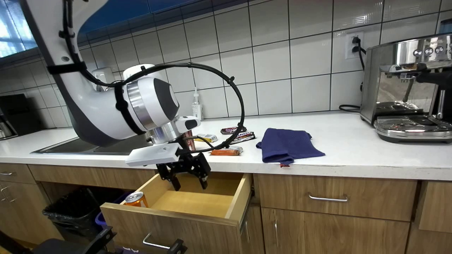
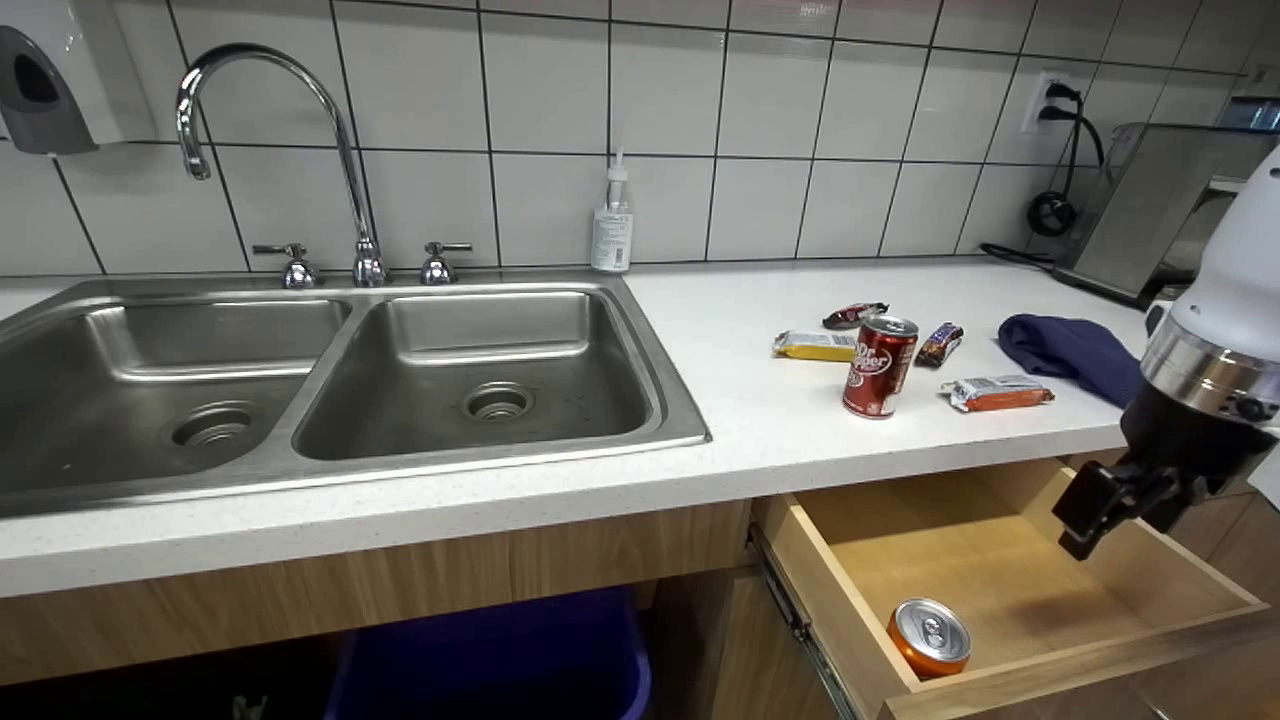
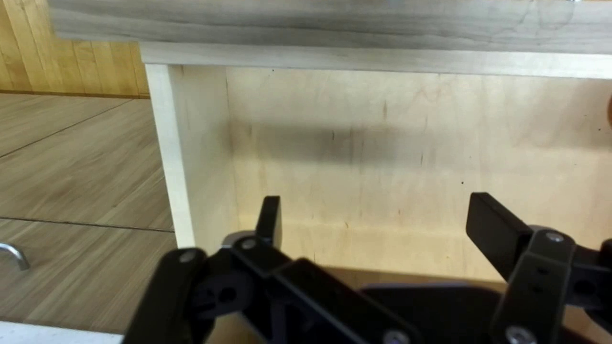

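We have the claw (image 3: 376, 215) spread wide with nothing held, hanging over the drawer (image 1: 197, 203), which is pulled out from under the bench (image 1: 353, 144). The step in hand, as we judge it, is free positioning above the drawer, with no grip made. From there, we think, a next move calls for care on the right, where the claw sits closer to the right wall (image 3: 205, 153), and for a better look at the orange can (image 2: 930, 637) before going near it. That can is inside the drawer, in its near left corner, apart from the claw; our wrist view catches a mere sliver of it. We see it upright, lid and tab up, so its long axis runs vertically. The drawer opens upward and juts toward the near side, its front (image 1: 197, 231) running left to right. On the bench, left of the cloth (image 1: 289, 145), we see the red can (image 2: 880, 367), also upright, among wrapped bars (image 2: 998, 393).
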